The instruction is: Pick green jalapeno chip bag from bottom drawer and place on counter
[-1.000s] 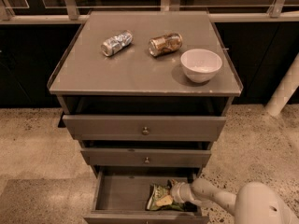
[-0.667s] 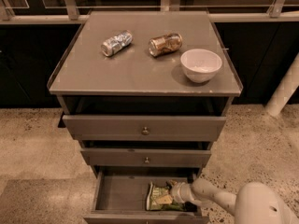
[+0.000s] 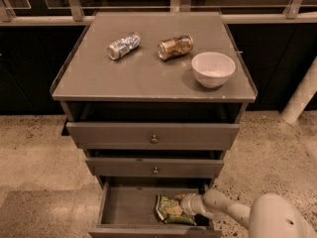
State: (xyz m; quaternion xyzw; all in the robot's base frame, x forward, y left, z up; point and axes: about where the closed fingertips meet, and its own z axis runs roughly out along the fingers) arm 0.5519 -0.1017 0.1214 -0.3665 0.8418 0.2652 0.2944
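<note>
The green jalapeno chip bag [image 3: 169, 209] lies inside the open bottom drawer [image 3: 124, 205], right of its middle, crinkled with pale lettering. My gripper [image 3: 185, 206] reaches into the drawer from the right, at the bag's right edge and touching it. The white arm runs off to the lower right. The counter [image 3: 148, 73] is the flat grey top of the cabinet above.
On the counter lie a crushed silver can [image 3: 123, 45], a brownish-gold can [image 3: 175, 46] and a white bowl [image 3: 213, 69]. Two shallower drawers with round knobs [image 3: 154, 139] stand slightly pulled out above the bottom drawer. A white post [image 3: 302, 95] stands at the right. Speckled floor surrounds the cabinet.
The gripper has stayed at the bag's right edge; the bag looks shifted very slightly left in the drawer. Nothing else has moved.
</note>
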